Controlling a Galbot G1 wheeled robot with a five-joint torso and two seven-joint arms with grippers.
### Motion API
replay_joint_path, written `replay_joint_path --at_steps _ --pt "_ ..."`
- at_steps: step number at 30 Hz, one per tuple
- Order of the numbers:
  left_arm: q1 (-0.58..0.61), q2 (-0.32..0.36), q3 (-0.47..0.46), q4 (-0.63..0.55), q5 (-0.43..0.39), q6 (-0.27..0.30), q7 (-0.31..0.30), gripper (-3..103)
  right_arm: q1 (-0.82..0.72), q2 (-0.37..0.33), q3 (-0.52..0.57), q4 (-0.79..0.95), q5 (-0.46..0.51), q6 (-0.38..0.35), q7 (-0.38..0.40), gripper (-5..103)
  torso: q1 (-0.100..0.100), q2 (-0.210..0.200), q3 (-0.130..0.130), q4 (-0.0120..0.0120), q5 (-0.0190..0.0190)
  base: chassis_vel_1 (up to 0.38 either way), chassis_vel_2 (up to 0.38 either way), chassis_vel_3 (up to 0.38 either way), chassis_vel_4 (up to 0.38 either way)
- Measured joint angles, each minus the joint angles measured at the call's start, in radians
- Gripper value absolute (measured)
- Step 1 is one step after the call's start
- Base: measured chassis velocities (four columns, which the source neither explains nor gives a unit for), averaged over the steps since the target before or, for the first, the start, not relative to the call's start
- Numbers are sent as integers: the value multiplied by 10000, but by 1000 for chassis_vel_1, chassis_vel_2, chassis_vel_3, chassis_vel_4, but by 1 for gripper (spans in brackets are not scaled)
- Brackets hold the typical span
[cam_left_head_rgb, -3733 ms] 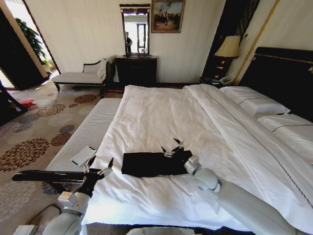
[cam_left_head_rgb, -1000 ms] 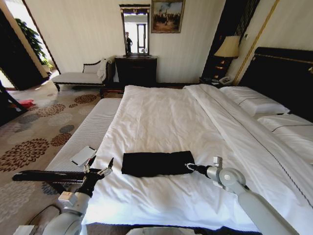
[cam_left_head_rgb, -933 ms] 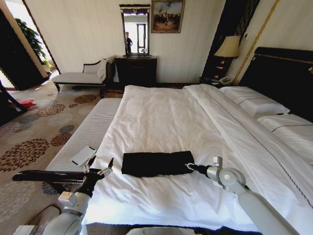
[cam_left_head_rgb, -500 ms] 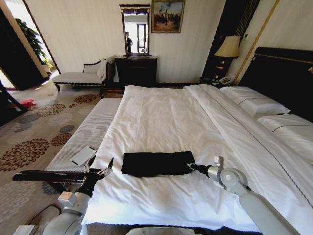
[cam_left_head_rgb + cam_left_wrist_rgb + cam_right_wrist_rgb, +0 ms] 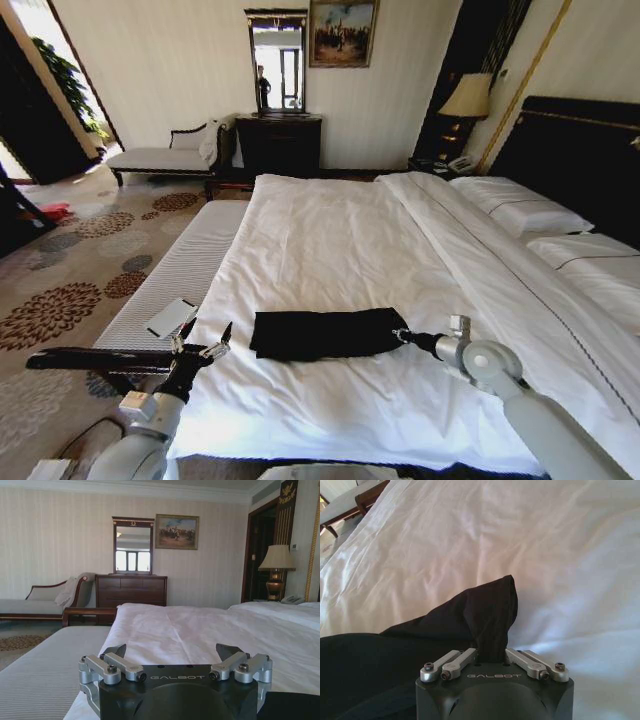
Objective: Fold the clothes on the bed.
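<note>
Clothes [image 5: 322, 333] (a black folded strip) are lying low-centre in the head frame on the bed [image 5: 340, 240], with bare white sheet spreading wide above. Right gripper [image 5: 402, 336] is pinching the strip's right edge, fingers closed on fabric. Left gripper [image 5: 203, 343] is hovering lower left beside the bed's edge, fingers spread, holding nothing.

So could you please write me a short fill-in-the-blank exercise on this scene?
1. The right gripper is shut on the ___ top.
2. The top lies on the ___.
3. The left gripper waits with its fingers ___.

Missing words: black; bed; open
</note>
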Motion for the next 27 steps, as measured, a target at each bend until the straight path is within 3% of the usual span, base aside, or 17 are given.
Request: replay_joint_path --at_steps 4,12,15,27 --pt "0 0 0 0 0 0 0 100 -248 -232 469 9 50 51 0 7 0 0 0 -1 -1 0 0 0 0" --pt "0 0 0 -1 0 0 -1 100 -137 -40 294 119 -143 166 105 7 0 0 0 3 3 0 0 0 0" --pt "0 0 0 0 0 0 -1 100 -29 -272 371 -47 -112 202 86 7 0 -1 0 5 2 0 0 0 0" --pt "0 0 -1 -1 0 0 -2 100 -608 -1201 2156 -480 -362 361 -198 7 0 0 0 1 0 0 0 0 0"
